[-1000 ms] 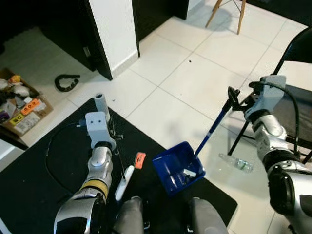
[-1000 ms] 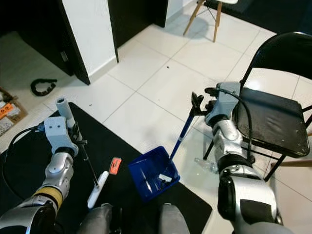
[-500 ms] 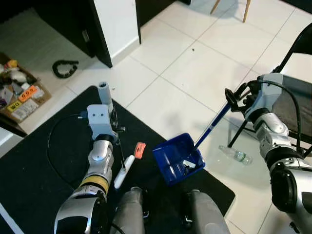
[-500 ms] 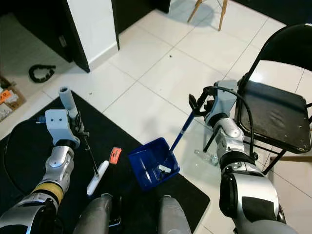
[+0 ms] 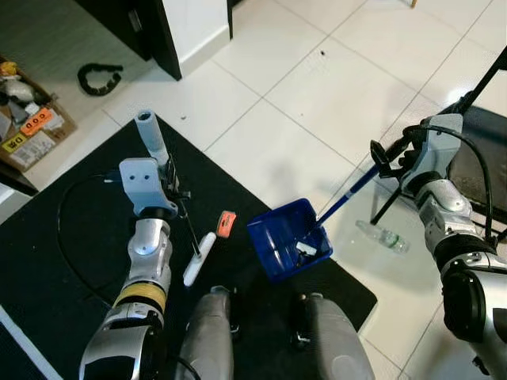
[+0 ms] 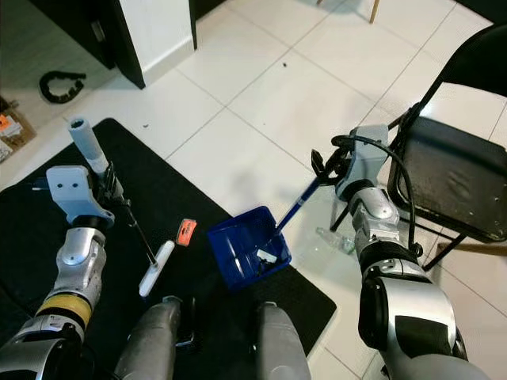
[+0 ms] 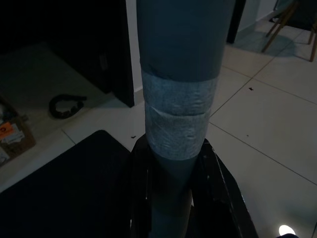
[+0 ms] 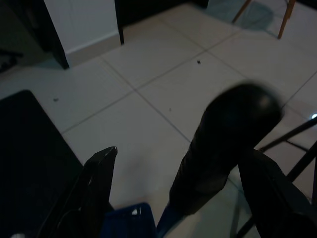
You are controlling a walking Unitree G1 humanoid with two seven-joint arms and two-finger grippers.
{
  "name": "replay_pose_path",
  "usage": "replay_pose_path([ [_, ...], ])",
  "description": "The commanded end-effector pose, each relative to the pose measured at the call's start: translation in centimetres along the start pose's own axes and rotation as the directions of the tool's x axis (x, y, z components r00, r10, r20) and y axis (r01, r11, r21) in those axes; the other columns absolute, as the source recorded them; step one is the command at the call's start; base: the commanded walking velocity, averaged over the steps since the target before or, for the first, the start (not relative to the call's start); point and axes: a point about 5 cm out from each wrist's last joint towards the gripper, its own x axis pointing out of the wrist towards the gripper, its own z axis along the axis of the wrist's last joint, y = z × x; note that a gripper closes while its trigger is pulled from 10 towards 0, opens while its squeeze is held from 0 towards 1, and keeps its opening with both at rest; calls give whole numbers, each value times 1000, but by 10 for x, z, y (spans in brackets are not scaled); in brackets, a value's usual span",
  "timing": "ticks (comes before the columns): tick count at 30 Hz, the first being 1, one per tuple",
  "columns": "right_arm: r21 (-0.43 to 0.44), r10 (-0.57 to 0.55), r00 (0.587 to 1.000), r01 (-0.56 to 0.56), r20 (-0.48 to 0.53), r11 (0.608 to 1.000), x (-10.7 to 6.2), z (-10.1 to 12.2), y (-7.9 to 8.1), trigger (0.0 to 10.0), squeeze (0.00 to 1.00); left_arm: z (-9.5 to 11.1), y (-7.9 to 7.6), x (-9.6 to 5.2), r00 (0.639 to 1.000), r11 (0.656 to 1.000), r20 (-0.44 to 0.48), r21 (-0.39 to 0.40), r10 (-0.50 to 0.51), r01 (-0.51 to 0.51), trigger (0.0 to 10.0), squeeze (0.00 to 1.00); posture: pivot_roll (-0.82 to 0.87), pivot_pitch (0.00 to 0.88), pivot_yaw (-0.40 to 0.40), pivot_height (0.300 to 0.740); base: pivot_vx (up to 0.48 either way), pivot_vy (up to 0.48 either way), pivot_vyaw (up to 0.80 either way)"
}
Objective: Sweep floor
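A white tiled floor (image 5: 317,111) carries a black mat (image 5: 71,261), on which a blue dustpan (image 5: 283,247) rests at the edge beside a small orange object (image 5: 226,223). A clear plastic bottle (image 5: 382,237) lies on the tiles near a black folding chair (image 6: 455,178); a cardboard box (image 5: 32,134) sits apart.

A lived-in room of a home, mid-chore.

Glossy white floor tiles (image 5: 309,103) ran to a white wall (image 6: 154,28) with a skirting board, far beyond the left gripper (image 5: 176,207). A black mat (image 5: 71,237) lay beneath it, an open cardboard box (image 5: 28,134) of oddments off to its side. A black folding chair (image 6: 451,170) stood just beside the right gripper (image 6: 321,166).
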Motion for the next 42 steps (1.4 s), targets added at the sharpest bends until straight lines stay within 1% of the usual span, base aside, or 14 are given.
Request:
replay_pose_path([
  [1, -12, 0, 999, 0, -49, 1000, -3, -8, -1, 10000, 0, -5, 10, -7, 1000, 1000, -24, 16, 13, -13, 10000, 0, 95, 329, -84, 740, 0, 0, 0],
  [2, -12, 4, 999, -5, -51, 1000, -2, -8, 0, 10000, 0, -1, 14, -6, 1000, 1000, -8, 18, 18, -18, 10000, 0, 106, 337, -84, 740, 0, 0, 0],
  [6, -12, 7, 999, -7, -51, 1000, -2, -8, 1, 10000, 0, 2, 17, -6, 1000, 1000, 2, 19, 20, -20, 10000, 0, 112, 343, -84, 740, 0, 0, 0],
  [14, -12, 6, 999, -6, -39, 1000, 1, -3, 3, 10000, 0, 7, 22, -11, 1000, 1000, 19, 25, 16, -17, 10000, 0, 142, 359, -83, 740, 0, 0, 0],
  [24, -25, 0, 999, -1, -33, 1000, 2, 1, 0, 10000, 0, 11, 29, -15, 999, 999, 17, 19, 40, -40, 10000, 0, 152, 358, -82, 740, 0, 0, 0],
  [29, -35, 1, 999, -2, -34, 999, 2, 1, -3, 10000, 0, 11, 30, -16, 999, 999, 17, 18, 45, -45, 10000, 0, 154, 356, -85, 740, 0, 0, 0],
  [31, -58, 6, 999, -8, -31, 998, 1, 4, -6, 10000, 0, 12, 30, -18, 998, 998, 17, 10, 58, -58, 10000, 0, 155, 347, -90, 740, 0, 0, 0],
  [37, -82, 21, 999, -23, -31, 996, 1, 5, -7, 10000, 0, 12, 29, -19, 998, 998, 18, 6, 59, -59, 10000, 0, 155, 341, -92, 740, 0, 0, 0],
  [42, -124, 38, 998, -43, -45, 991, -1, 5, -11, 10000, 0, 12, 27, -20, 998, 998, 15, -3, 59, -59, 10000, 0, 153, 328, -95, 740, 0, 0, 0],
])
